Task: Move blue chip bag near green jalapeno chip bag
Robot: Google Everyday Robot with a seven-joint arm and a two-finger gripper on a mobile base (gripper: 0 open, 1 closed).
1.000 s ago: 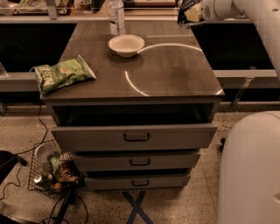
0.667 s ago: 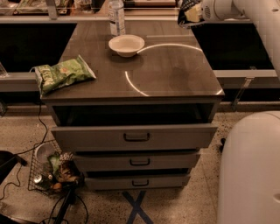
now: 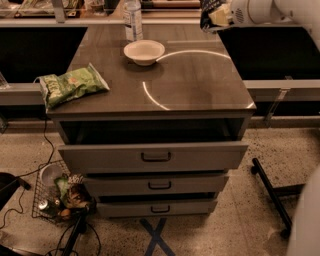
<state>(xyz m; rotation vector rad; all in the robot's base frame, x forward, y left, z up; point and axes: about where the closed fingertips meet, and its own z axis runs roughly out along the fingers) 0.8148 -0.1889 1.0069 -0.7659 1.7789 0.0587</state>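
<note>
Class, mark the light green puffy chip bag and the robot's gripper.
Light green puffy chip bag [image 3: 72, 86], camera view, bag's middle.
Gripper [image 3: 219, 17], camera view, top right, between fingertips, holding dark blue foil bag [image 3: 206, 14].

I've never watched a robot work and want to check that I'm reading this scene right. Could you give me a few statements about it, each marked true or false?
1. The dark navy-blue foil chip bag lies on the dark wooden table. False: the gripper, at the upper right by the table's far corner, holds it in its jaws.
2. The light green puffy chip bag lies at the table's left edge. True.
3. The round white bowl touches the green bag. False: it stands apart, farther back, near a clear plastic bottle.
4. The top grey drawer is pulled out a little. True.
</note>
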